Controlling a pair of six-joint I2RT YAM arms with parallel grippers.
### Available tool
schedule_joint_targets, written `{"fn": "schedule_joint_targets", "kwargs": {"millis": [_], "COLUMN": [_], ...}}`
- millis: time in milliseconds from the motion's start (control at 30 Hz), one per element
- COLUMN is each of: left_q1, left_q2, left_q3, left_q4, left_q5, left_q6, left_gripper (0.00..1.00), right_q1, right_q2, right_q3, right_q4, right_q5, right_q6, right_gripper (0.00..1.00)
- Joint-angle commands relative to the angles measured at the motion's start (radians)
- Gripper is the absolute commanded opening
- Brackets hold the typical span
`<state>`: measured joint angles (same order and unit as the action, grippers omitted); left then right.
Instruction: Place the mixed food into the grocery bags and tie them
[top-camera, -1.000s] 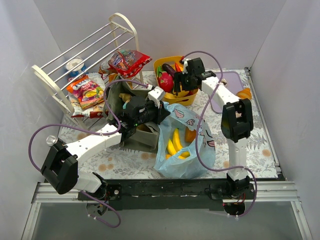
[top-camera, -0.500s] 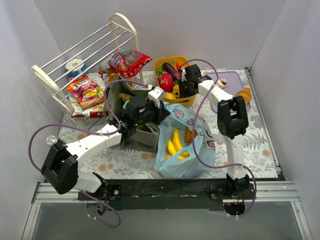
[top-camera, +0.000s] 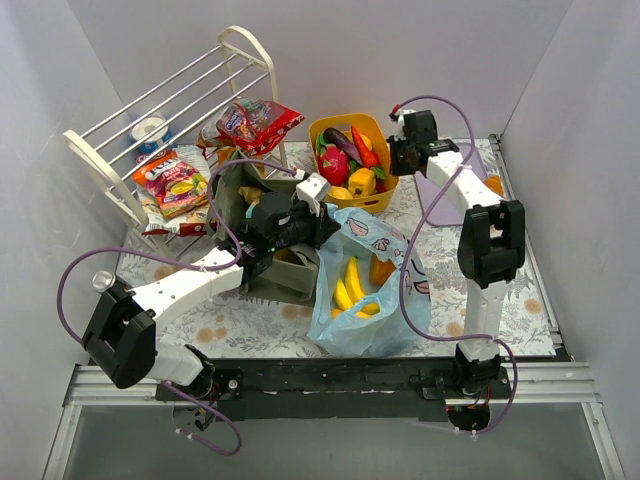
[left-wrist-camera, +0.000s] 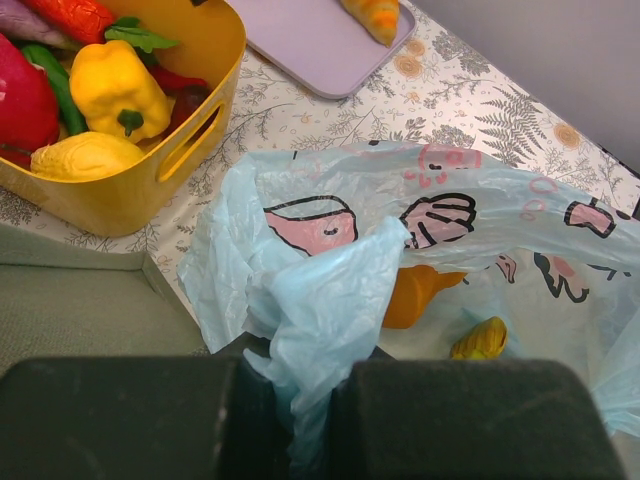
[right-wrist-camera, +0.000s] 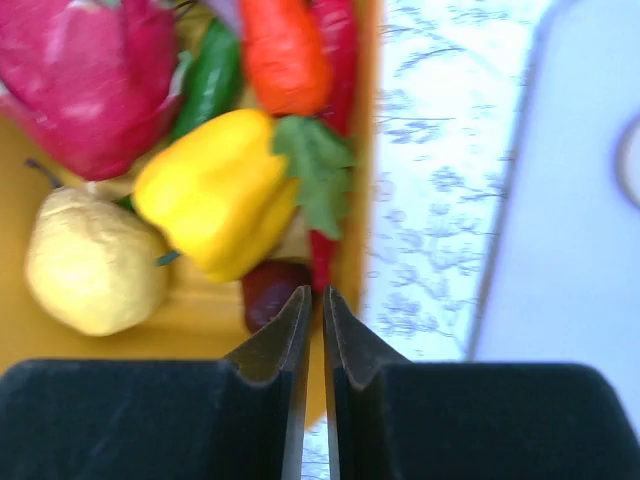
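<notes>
Firmly, the left gripper (left-wrist-camera: 310, 375) is clenching a bunched edge of the thin light-blue translucent plastic bag (left-wrist-camera: 340, 200); the boxy dark olive-green fabric tote (top-camera: 232, 200) is sitting just to its left; the bag is spreading ahead and to its right, with yellow toy bananas (top-camera: 350, 285) lying inside; further right, the right gripper (right-wrist-camera: 312, 300) is hanging over the rim of the yellow plastic tub (right-wrist-camera: 366, 130), its fingers nearly together and gripping nothing; a yellow toy pepper (right-wrist-camera: 215, 195) is lying just ahead-left of its tips.
</notes>
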<state>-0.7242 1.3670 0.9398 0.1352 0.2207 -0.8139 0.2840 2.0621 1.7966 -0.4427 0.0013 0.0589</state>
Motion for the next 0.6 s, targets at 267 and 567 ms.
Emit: {"fn": "schedule_joint_targets", "kwargs": {"millis": [267, 567], "left_q1": [-0.015, -0.021], "left_q2": [-0.013, -0.008], "left_q3": [0.008, 0.008], "left_q4": [-0.012, -0.014], "left_q5": [-0.001, -0.009], "left_q6": [0.012, 0.013], "left_gripper": [0.0, 0.0], "right_q1": [-0.032, -0.075], "right_q2": [-0.097, 0.069], "right_q3": [-0.071, 0.066], "right_q4": [0.053, -0.141], "right_q5": [-0.086, 0.226], "right_q6": [-0.025, 0.027], "right_gripper": [0.26, 0.63]}}
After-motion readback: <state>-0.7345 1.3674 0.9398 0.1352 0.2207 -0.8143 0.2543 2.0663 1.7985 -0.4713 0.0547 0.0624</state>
